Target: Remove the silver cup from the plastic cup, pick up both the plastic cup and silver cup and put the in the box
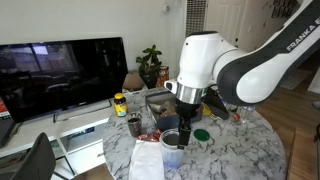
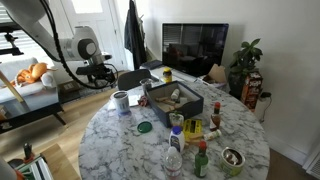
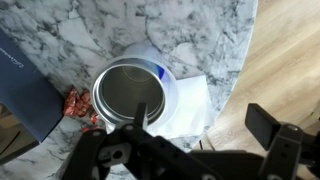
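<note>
The silver cup (image 3: 128,88) sits nested inside the translucent plastic cup (image 3: 165,85), upright beside a white napkin on the marble table. The pair also shows in an exterior view (image 2: 121,100), just left of the dark grey-blue box (image 2: 178,108). In the wrist view the box corner (image 3: 25,90) lies left of the cups. My gripper (image 3: 200,120) is open and empty, hovering above the cups. One finger is over the silver cup's rim and the other is out over the table edge. It shows in both exterior views (image 1: 186,120) (image 2: 100,76).
The box holds several items. A reddish wrapper (image 3: 78,105) lies between the box and the cups. A green lid (image 2: 144,127), water bottle (image 2: 175,150), sauce bottles (image 2: 202,160), yellow jar (image 2: 193,128) and bowl (image 2: 232,158) crowd the table. A small dark cup (image 1: 134,125) stands nearby. The table edge is close.
</note>
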### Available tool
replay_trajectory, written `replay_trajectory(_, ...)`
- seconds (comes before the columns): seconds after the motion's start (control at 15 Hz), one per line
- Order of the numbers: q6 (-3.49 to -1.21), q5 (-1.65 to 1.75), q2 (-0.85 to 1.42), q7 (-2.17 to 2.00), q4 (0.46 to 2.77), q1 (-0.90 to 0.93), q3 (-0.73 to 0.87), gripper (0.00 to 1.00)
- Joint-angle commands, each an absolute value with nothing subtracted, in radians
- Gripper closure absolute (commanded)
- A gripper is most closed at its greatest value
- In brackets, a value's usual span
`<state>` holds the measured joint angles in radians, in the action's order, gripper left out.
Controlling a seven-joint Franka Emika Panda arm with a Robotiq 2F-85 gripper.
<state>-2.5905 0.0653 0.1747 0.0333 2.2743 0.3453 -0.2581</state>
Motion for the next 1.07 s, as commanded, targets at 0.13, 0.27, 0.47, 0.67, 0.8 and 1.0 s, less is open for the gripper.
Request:
replay_trajectory(0.13, -2.596, 0.156, 0.339, -0.042, 2.138, 0.351, -0.225, 0.0)
replay_trajectory(0.27, -2.598, 0.172, 0.373, -0.056, 2.106, 0.354, -0.21, 0.05)
replay_trajectory(0.47, -2.6, 0.175, 0.411, -0.066, 2.075, 0.353, -0.195, 0.1)
replay_trajectory(0.67, -2.594, 0.171, 0.439, -0.066, 2.05, 0.354, -0.185, 0.15)
replay_trajectory(0.8, -2.592, 0.166, 0.453, -0.066, 2.039, 0.354, -0.182, 0.18)
replay_trajectory(1.0, -2.59, 0.163, 0.468, -0.068, 2.028, 0.355, -0.179, 0.23)
